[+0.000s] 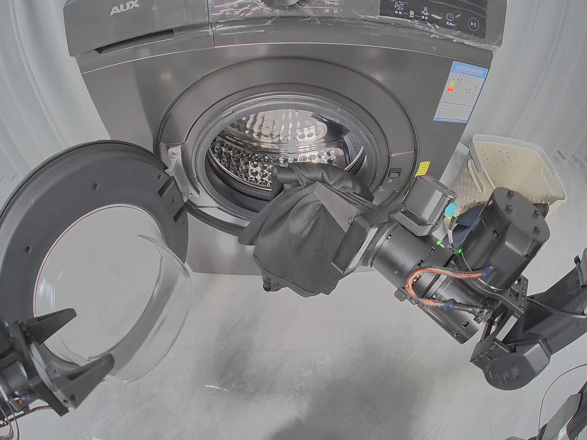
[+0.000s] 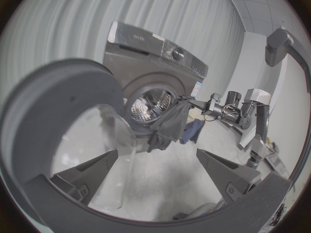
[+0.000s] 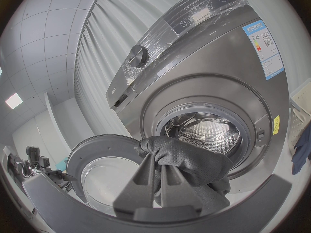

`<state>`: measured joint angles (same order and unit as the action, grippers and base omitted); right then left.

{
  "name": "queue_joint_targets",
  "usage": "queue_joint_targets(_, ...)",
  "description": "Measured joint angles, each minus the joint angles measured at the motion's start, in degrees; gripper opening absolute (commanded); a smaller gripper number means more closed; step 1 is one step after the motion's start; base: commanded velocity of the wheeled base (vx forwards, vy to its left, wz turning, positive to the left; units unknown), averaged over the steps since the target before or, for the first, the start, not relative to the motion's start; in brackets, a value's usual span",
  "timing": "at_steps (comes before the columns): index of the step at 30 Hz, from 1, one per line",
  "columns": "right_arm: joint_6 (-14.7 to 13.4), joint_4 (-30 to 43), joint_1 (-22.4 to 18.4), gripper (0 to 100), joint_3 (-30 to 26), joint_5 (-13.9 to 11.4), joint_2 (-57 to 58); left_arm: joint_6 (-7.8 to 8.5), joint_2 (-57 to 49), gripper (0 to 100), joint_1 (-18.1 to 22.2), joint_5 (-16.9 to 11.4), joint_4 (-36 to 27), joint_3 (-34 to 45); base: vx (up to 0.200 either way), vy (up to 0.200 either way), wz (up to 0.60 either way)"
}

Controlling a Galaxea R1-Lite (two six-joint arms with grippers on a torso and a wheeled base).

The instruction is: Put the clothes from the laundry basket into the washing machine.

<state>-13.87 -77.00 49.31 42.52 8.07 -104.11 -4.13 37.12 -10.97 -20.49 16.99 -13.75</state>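
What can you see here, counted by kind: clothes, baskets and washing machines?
Clothes: 2, a black garment held by the right gripper and a blue garment
Baskets: 1, the laundry basket
Machines: 1, the washing machine, door open
Total: 4

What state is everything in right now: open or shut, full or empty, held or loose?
Washing machine door: open, swung wide to the robot's left.
Drum: looks empty where visible.
Black garment: held, hanging at the drum opening, not yet inside.
Right gripper: shut on the black garment.
Left gripper: open, empty.
Laundry basket: beside the machine, blue garment hanging over its side.
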Motion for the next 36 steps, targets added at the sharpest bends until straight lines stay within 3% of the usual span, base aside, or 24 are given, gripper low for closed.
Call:
queue_joint_targets(5,-0.06,-0.09,-0.48,0,0.45,0.57,-0.74,-0.60,13.18,100,-5.29,-0.68,9.47,-0.49,0.000,0.000,0.00)
queue_joint_targets(14,-0.09,0.09,-1.22,0,1.71,1.32,-1.38,-1.58,34.49,100,-13.09,0.65,27.39,-1.65,0.000,0.000,0.00)
queue_joint_targets(22,-0.88,0.48,-1.72,0,3.32,1.67,-1.46,-5.46,46.06,100,-16.45,0.79,30.03,-6.89,0.000,0.000,0.00)
queue_joint_targets(28,-1.39,0.02,-1.33,0,3.45,1.63,-1.46,-7.44,51.14,100,-17.27,0.73,30.16,-10.91,0.000,0.000,0.00)
queue_joint_targets(36,-1.62,-0.16,-0.94,0,3.43,1.63,-1.46,-8.47,56.30,100,-18.43,0.73,30.27,-14.85,0.000,0.000,0.00)
